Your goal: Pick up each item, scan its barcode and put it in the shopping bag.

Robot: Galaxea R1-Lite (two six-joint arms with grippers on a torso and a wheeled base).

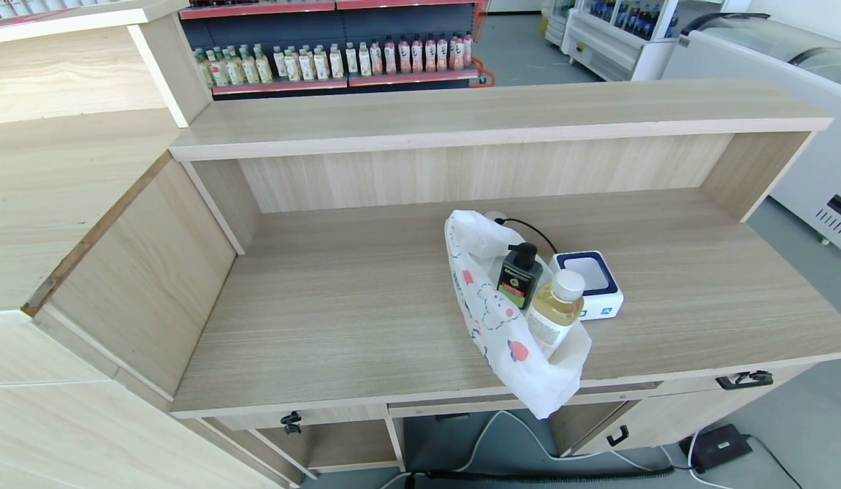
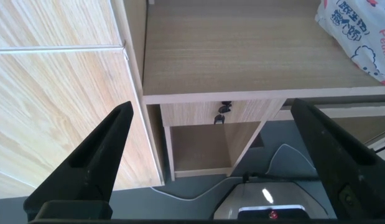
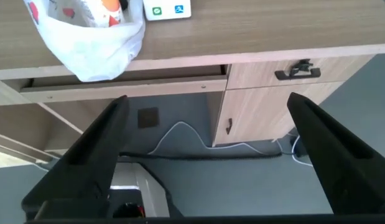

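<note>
A white shopping bag (image 1: 502, 326) with cartoon prints lies on the wooden counter (image 1: 366, 319), its lower end hanging over the front edge. Inside it stand a black pump bottle (image 1: 520, 275) and a bottle of yellow drink with a white cap (image 1: 556, 309). To the right of the bag sits the white barcode scanner (image 1: 590, 282) with a dark window. My left gripper (image 2: 211, 168) is open, held above and in front of the counter's left part, the bag (image 2: 357, 37) off to one side. My right gripper (image 3: 208, 162) is open too, above counter height in front of the bag (image 3: 92, 37) and scanner (image 3: 167, 9).
A raised shelf (image 1: 488, 112) runs along the counter's back, with side walls left and right. Drawers with black handles (image 1: 743, 379) and a key (image 1: 291, 422) sit under the front edge. Cables and a power brick (image 1: 716, 445) lie on the floor. Store shelves with bottles (image 1: 332, 61) stand behind.
</note>
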